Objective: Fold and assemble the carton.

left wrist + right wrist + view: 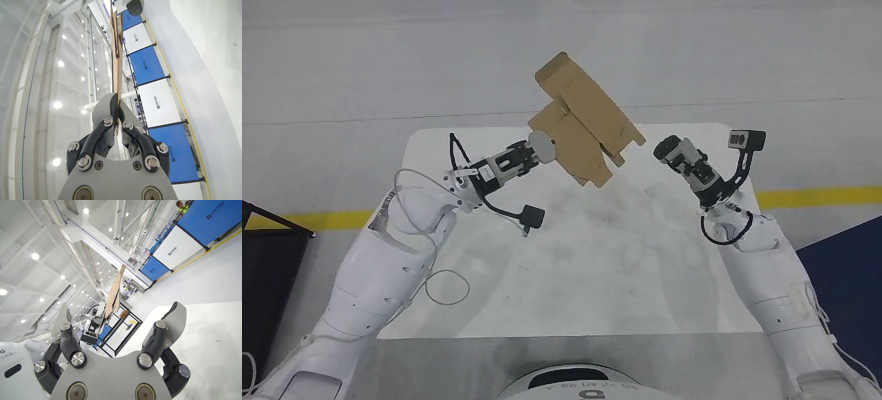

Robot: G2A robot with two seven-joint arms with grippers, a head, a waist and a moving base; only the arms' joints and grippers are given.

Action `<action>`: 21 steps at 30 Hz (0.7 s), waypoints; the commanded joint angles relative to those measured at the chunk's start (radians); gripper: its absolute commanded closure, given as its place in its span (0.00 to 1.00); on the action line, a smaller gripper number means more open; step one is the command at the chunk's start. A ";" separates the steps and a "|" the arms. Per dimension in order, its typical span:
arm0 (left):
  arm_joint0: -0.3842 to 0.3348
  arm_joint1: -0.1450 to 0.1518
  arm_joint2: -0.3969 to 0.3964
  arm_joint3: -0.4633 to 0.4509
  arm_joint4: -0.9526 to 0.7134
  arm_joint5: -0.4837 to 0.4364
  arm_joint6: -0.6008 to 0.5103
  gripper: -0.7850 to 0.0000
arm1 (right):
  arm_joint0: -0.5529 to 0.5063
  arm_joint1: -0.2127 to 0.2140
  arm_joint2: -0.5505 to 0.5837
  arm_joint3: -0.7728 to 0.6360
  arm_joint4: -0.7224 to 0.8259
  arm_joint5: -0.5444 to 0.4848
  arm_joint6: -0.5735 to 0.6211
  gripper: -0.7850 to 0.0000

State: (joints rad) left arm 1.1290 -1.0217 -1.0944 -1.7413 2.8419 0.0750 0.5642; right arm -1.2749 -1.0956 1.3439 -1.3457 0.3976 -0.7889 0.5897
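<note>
Left end effector (117, 106): grey metal fingers with black ribbed pads, clenched on one edge of the carton (117, 75). Carton: flattened brown cardboard blank, thin and layered when seen edge-on, with rectangular flaps; it was held tilted in the air over the far part of the tabletop (592, 270). Right end effector (121, 308): same build, fingers spread wide, released; it sat just beside the carton's opposite edge, apart from it. Tabletop: white, flat, faintly scuffed.
</note>
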 commanded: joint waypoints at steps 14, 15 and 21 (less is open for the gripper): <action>-0.049 -0.021 0.074 0.031 0.025 0.020 0.022 1.00 | 0.030 -0.003 -0.042 0.057 0.222 0.044 0.263 0.61; -0.049 -0.021 0.072 0.031 0.026 0.022 0.021 1.00 | 0.029 -0.003 -0.044 0.058 0.234 0.046 0.279 0.60; -0.041 -0.021 0.071 0.024 0.031 0.031 0.037 1.00 | 0.025 -0.004 -0.053 0.062 0.267 0.054 0.343 0.56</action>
State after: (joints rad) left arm 1.0869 -1.0428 -1.0239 -1.7177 2.8778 0.1036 0.5952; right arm -1.2494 -1.0996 1.2931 -1.2832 0.6605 -0.7366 0.9248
